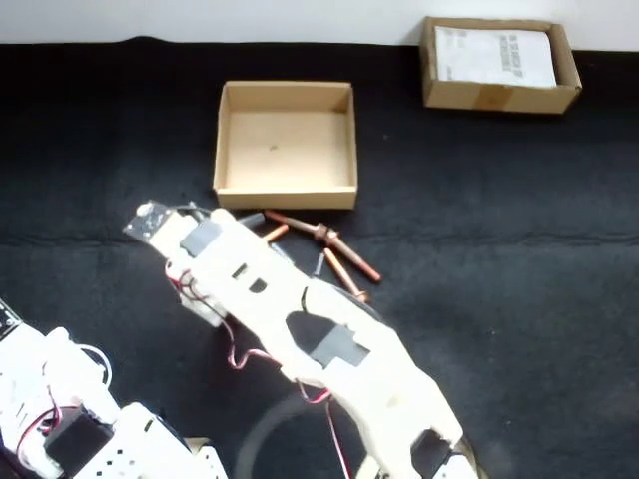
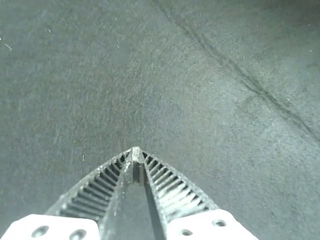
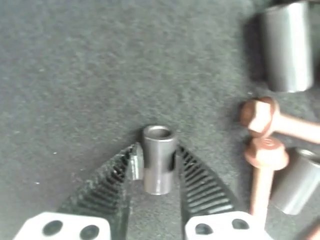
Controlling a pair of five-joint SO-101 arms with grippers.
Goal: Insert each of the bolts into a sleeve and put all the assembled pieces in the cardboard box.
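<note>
Black felt surface (image 1: 499, 299): right pincer (image 3: 157, 152) clamped on one sleeve (image 3: 159, 160); box (image 1: 287, 197) interior bare.
Sleeve is a short dark-grey metal tube, bore open and unfilled, gripped across its flanks by both ribbed fingers (image 3: 200, 180), judged so that the bore is left free to take a bolt. Copper-coloured hex-head bolts (image 3: 266, 152) lie just beside it, further sleeves (image 3: 286, 47) near them, all loose on the surface close to the box's front wall. Left pincer (image 2: 136, 150) closed on nothing, over bare felt, judged parked until a bolt is wanted. No assembled piece noted; task judged early.
</note>
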